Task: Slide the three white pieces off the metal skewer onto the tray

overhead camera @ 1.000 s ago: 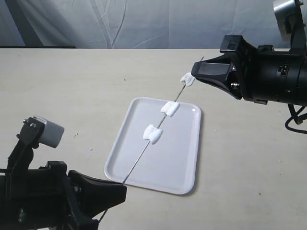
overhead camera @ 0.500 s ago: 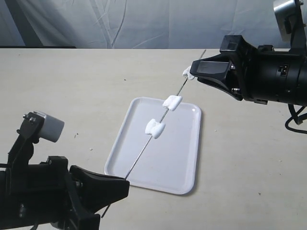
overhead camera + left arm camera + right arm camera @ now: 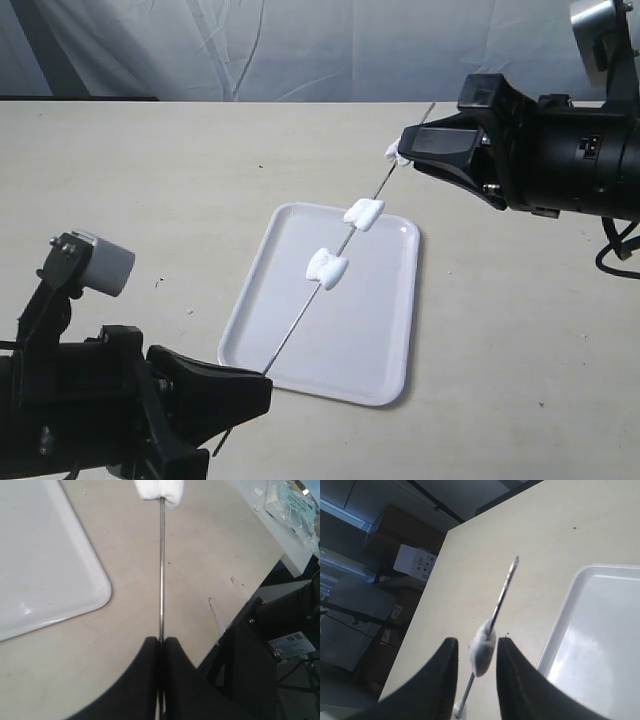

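Note:
The tray [image 3: 350,350] lies flat mid-table. Above it the metal skewer [image 3: 295,325] slants from my left gripper [image 3: 262,378], low at the front, up to my right gripper [image 3: 405,148]. Two white pieces [image 3: 364,212] [image 3: 327,268] sit on the rod over the tray's far half. The third piece [image 3: 397,152] is at the right gripper's tips. In the left wrist view the left gripper [image 3: 161,641] is shut on the skewer [image 3: 161,570]. In the right wrist view the right gripper [image 3: 477,641] is open, jaws either side of the third piece [image 3: 482,652], the rod's tip [image 3: 516,559] beyond.
A pale cloth backdrop [image 3: 300,45] hangs behind the beige table [image 3: 130,180]. Past the table's edge, the left wrist view shows dark equipment [image 3: 270,645] and a white shelf [image 3: 290,520]. The tray's corner [image 3: 95,592] lies beside the rod.
The skewer has slid along its length towards the far right; all three pieces moved up with it, and its tip now pokes past the right gripper. The left gripper rose slightly.

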Motion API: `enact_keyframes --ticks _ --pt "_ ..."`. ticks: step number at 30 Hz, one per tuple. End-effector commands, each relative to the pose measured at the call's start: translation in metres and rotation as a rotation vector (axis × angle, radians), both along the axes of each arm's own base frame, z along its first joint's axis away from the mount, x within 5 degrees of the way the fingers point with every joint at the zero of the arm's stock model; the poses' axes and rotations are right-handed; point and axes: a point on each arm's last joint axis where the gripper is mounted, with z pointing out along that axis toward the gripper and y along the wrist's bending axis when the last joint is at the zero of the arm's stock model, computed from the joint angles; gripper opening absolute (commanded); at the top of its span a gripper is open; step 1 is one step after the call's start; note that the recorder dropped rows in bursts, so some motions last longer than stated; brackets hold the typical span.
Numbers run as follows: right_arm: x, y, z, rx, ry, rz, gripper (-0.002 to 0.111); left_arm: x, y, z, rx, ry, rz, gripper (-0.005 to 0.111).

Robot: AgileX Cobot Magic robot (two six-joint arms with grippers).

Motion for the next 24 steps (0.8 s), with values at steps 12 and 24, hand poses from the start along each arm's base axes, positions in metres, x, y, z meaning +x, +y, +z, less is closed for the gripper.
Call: enact_keyframes --ticks 12,24 --pt "0.0004 0.0005 0.0022 -0.002 -0.013 0.000 0.024 -0.0021 -0.0018 0.0023 -0.019 0.012 -0.022 0.000" --pt "0.0026 -0.0016 0.0009 -0.020 -0.012 -0.031 0.000 -0.0038 -0.0026 0.0028 -0.028 0.022 -0.038 0.000"
